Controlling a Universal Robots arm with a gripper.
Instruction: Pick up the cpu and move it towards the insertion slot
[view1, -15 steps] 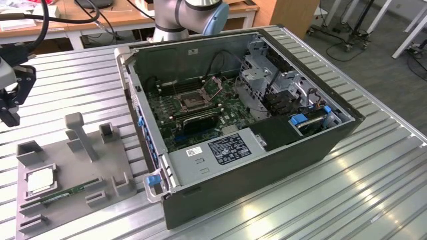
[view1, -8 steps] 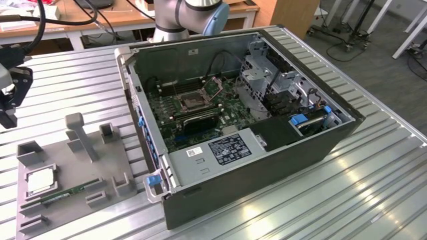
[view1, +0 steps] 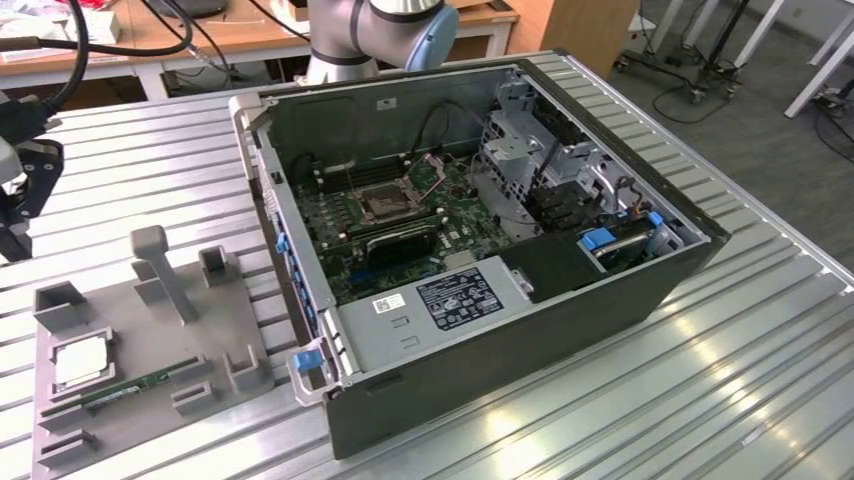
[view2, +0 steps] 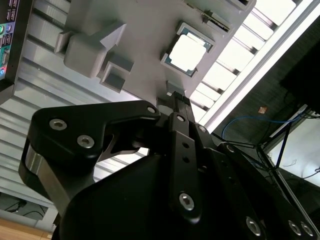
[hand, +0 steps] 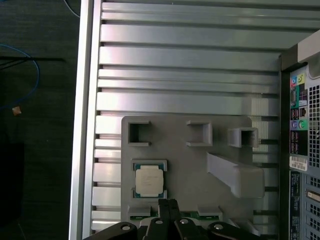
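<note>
Ribbed aluminium surface (view1: 747, 380) carries an open computer case (view1: 534, 340); the insertion slot (view1: 384, 203) sits on its motherboard, walled off from the grey fixture plate (view1: 107, 310) alongside. The cpu (hand: 149, 181) lies flat in its nest on that plate, with upright posts nearby and a memory stick (view1: 127, 390) just beside. Gripper (hand: 168, 202) hangs over the plate near the cpu, fingers together, holding nothing.

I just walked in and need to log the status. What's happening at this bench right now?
A robot arm's hand hovers near a grey fixture plate that lies beside an open computer case. Its fingertips are together and hold nothing. The cpu lies in its holder on the plate, not yet picked up. The insertion slot is on the motherboard inside the case, well away from the hand.
</note>
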